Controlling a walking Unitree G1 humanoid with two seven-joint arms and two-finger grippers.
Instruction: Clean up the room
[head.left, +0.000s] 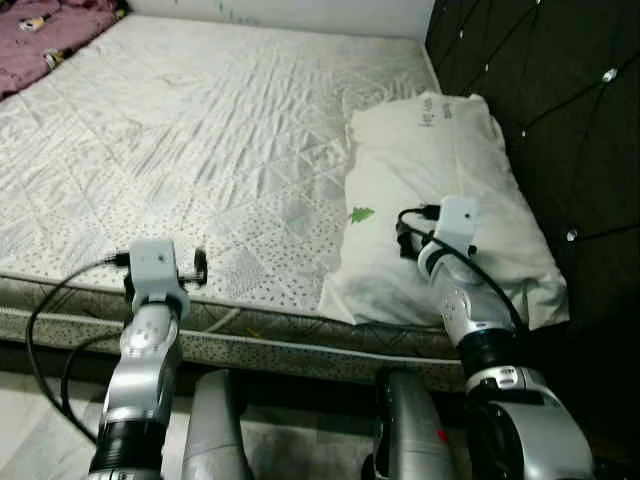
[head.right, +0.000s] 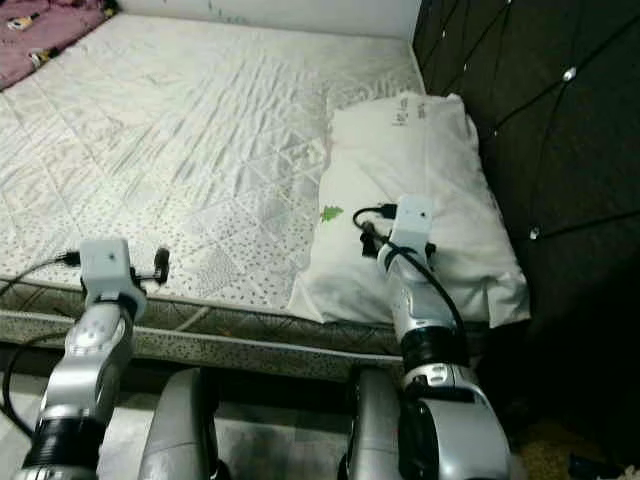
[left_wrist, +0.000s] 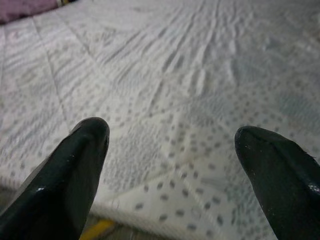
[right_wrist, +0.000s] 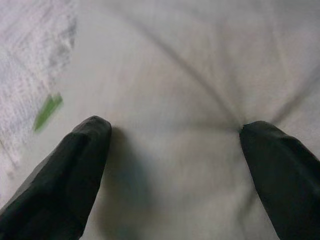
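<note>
Nearest the robot, both arms are reaching over the near edge of the bed (head.left: 250, 330). The left gripper (left_wrist: 172, 150) is hovering above the quilted mattress cover (head.left: 200, 150) at the near left, its jaws spread wide and holding nothing; only dotted fabric is lying between them.

A little farther in and to the right, the right gripper (right_wrist: 175, 145) is sitting on the near half of the white pillow (head.left: 450, 190). Its jaws are also wide open and gripping nothing, but both fingertips (right_wrist: 90, 135) are pressing into the pillow's cover, and creases are running out from the right-hand tip.

The pillow is lying at the right side of the bed, right against the dark padded headboard (head.left: 560, 120), with its long axis running near to far and its near end reaching the bed's edge. A small green leaf mark (head.left: 361, 214) is showing at its left edge, just left of the right gripper. So the pillow is directly under the right jaws and well apart from the left ones; the right arm is plainly the nearer, and closing there would probably pinch a fold across the pillow's short width.

At the far left corner, a pink blanket (head.left: 50, 40) is lying bunched.
</note>
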